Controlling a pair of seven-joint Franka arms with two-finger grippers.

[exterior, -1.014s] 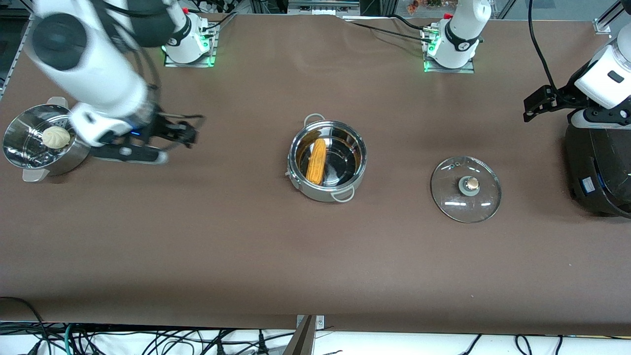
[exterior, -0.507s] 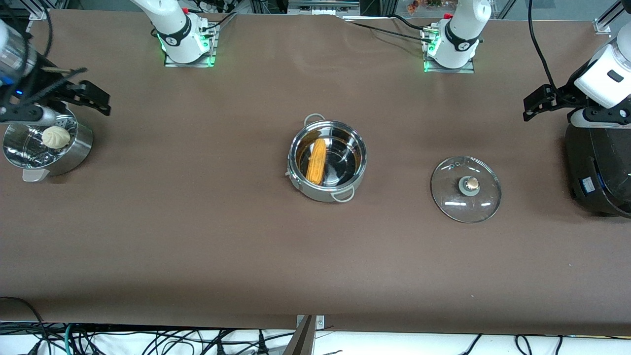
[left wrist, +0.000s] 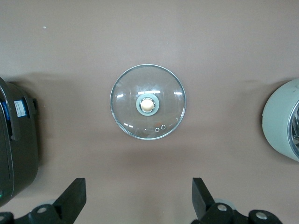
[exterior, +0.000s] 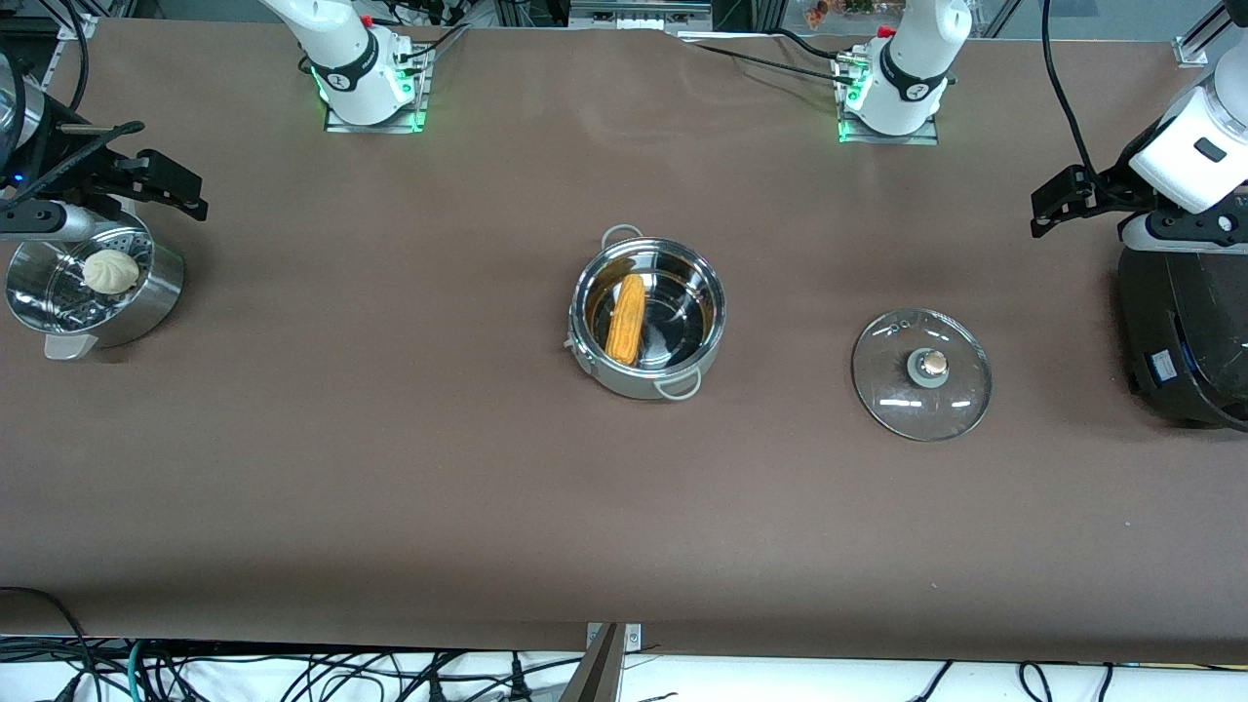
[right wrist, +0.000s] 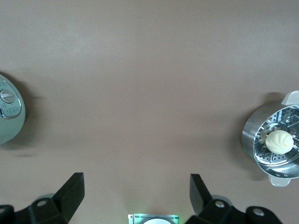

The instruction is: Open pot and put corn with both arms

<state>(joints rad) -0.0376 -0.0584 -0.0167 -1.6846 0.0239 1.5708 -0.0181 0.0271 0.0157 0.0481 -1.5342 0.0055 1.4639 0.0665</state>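
Mid-worktop in the front view, corn [exterior: 625, 319] lies inside the open pot [exterior: 647, 317], glass lid [exterior: 921, 374] beside it toward the left arm's end. Left wrist view: left gripper [left wrist: 138, 203] wide open, empty, over the lid. Right wrist view: right gripper [right wrist: 137, 196] wide open, empty, steamer pot [right wrist: 273, 140] with bun [right wrist: 279, 140] nearby.

A plain brown desk [exterior: 390, 468] fills most of the frame. At its centre sits the shiny silver pot [exterior: 647, 317], its mirror inside tinted by the yellow-orange corn [exterior: 625, 319]. To the right lies a clear glass lid [exterior: 921, 374] with a beige knob. At far left, a perforated steel pot [exterior: 93, 288] holds a cream-white bun [exterior: 110, 270]. At far right, a black cooker [exterior: 1185, 341]. Both white arm bases glow green along the top.
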